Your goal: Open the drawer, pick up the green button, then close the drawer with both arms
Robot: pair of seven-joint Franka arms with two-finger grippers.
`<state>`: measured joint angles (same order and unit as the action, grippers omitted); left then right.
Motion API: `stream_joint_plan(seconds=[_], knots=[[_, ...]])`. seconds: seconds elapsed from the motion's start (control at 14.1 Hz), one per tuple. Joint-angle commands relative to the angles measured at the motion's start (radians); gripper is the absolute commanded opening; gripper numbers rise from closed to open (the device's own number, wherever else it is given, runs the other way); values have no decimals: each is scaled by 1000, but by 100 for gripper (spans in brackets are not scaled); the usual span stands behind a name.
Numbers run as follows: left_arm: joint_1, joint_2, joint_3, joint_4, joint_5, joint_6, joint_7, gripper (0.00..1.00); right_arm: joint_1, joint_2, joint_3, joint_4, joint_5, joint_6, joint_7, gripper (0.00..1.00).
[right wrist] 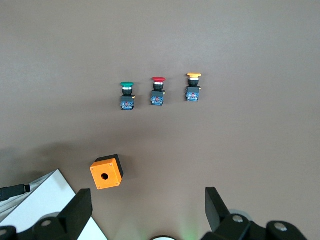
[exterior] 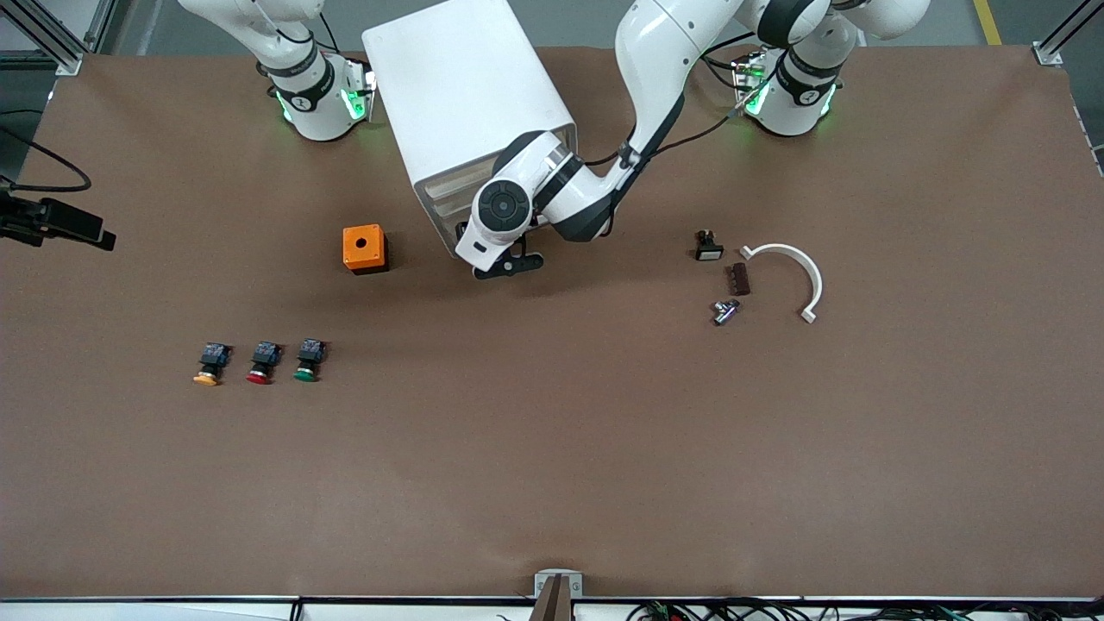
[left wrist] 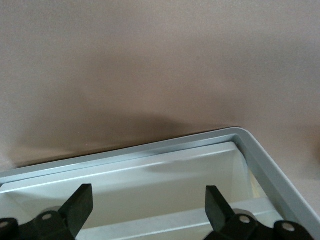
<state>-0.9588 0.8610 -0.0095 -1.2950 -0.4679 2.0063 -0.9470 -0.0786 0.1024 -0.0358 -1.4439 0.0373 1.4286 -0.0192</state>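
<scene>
The left gripper [exterior: 509,266], jaws wide, is at the white drawer cabinet's [exterior: 466,95] front; the right gripper [right wrist: 149,212], jaws wide, waits above the counter's side edge at the right arm's end; the green-capped black push button [exterior: 307,360] lies toward the right arm's end.

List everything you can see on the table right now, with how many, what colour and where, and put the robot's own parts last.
White drawer cabinet: one, white, between the two arm bases.
Orange box with a round hole: one, orange, beside the cabinet toward the right arm's end.
Green-capped push button: one, black body, nearer the front camera than the orange box.
Red-capped push button: one, beside the green one.
Yellow-capped push button: one, at the row's end toward the right arm's end.
White curved bracket: one, toward the left arm's end.
Small dark parts: three, beside the bracket.
Left gripper: open, at the cabinet's drawer front.
Right gripper: open, raised above the table; this arm waits.
</scene>
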Motion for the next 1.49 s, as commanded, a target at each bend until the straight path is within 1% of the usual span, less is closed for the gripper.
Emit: stream_joint_plan(seconds=[0.0, 0.21, 0.28, 0.36, 0.43, 0.57, 0.78, 0.85, 0.92, 1.07, 1.14, 1.28, 1.42], knots=[[-8, -8, -1, -9, -22, 0, 7, 100, -19, -4, 11, 33, 6, -11, 21, 100], [5, -19, 2, -7, -17, 0, 5, 100, -20, -4, 10, 59, -2, -14, 21, 100], [8, -20, 6, -4, -17, 0, 5, 100, -21, -9, 10, 39, -2, -54, 22, 100], [14, -26, 9, -4, -17, 0, 5, 100, -21, -27, 8, 25, 9, -101, 24, 100], [38, -34, 9, -3, -12, 0, 5, 100, -23, -65, 8, 8, 9, -103, 24, 100], [66, -54, 9, -1, -11, 0, 4, 100, -23, -105, 10, -1, 9, -103, 22, 100], [124, -94, 11, -4, -8, 0, 1, 100, -29, -122, 7, -13, 6, -109, 8, 100], [147, -105, 9, -4, 0, 0, 1, 100, -32, -141, 8, -41, -2, -93, 5, 100], [161, -115, 9, -4, 5, 0, 1, 100, -36, -173, 8, -91, -4, -58, 5, 100], [198, -131, 11, -7, 14, 0, 2, 100, -35, -272, 8, -230, -4, 31, 5, 100], [216, -135, 11, -9, 38, -4, 1, 100, -36, -317, 8, -289, -4, 64, -1, 100], [245, -152, 9, -10, 93, -11, 1, 100, -44, -334, 7, -309, -13, 76, -60, 100], [279, -177, 9, -12, 95, -14, 2, 100, -55, -334, 8, -309, -14, 76, -70, 100]])
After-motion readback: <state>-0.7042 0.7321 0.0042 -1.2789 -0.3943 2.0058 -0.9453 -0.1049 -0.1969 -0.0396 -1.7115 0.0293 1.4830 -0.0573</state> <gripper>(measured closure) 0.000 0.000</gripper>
